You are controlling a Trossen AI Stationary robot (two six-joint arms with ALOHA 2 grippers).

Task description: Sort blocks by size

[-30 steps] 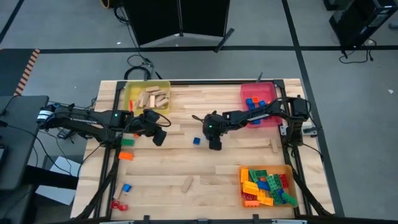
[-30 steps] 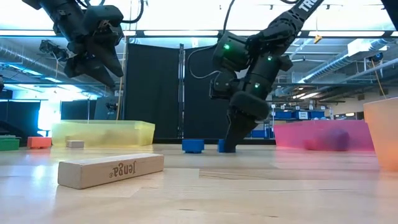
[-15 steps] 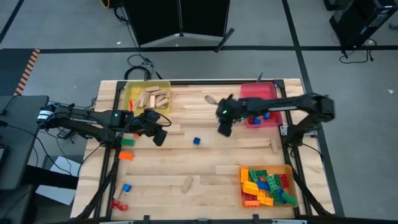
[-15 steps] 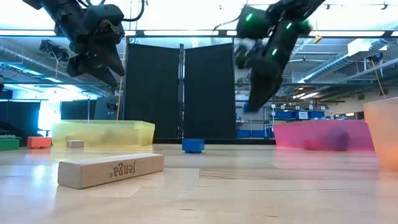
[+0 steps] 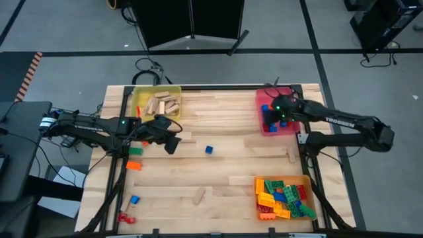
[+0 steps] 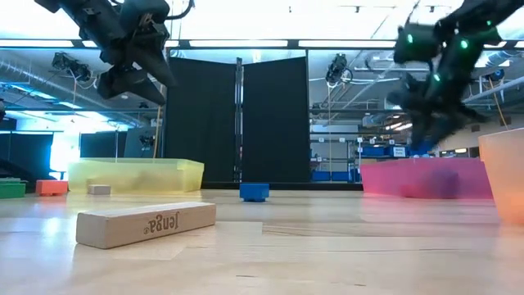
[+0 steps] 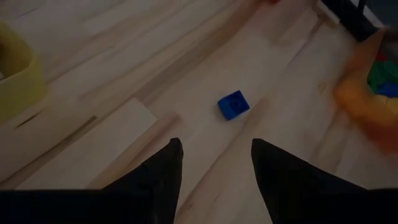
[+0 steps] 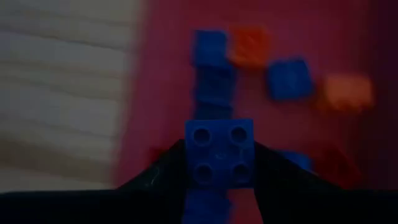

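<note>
Right gripper (image 8: 219, 163) is hanging over the translucent red tray (image 5: 259, 106) at the far right of the table, fingers clamped on a small blue four-stud plastic brick (image 8: 219, 153). In the right wrist view the brick is sitting square between the two dark fingers, studs facing the camera. Under it the tray is holding more small blue bricks (image 8: 289, 79) and a couple of orange-red ones (image 8: 250, 45), blurred.

Left gripper (image 7: 214, 165) is hovering above the left-centre of the wooden table (image 5: 225, 162), just on the near side of the translucent yellow tray (image 5: 137, 109), fingers standing apart with nothing between them. Its wrist view is looking down at a lone small blue brick (image 7: 233, 104) lying on bare table, well apart from both arms, about mid-table.

The yellow tray at far left is holding tan wooden blocks (image 5: 162, 104). Translucent orange tray (image 5: 257, 198) at near right is carrying a heap of mixed studded bricks (image 5: 284, 197) in yellow, green, blue, orange.

Loose on the table:
- tan wooden block (image 6: 146, 224) lying flat near the front edge, centre
- green brick (image 5: 135, 151) and orange brick (image 5: 134, 166) at the left edge
- small blue brick (image 5: 134, 199) and a red piece (image 5: 125, 217) at the near-left corner
</note>
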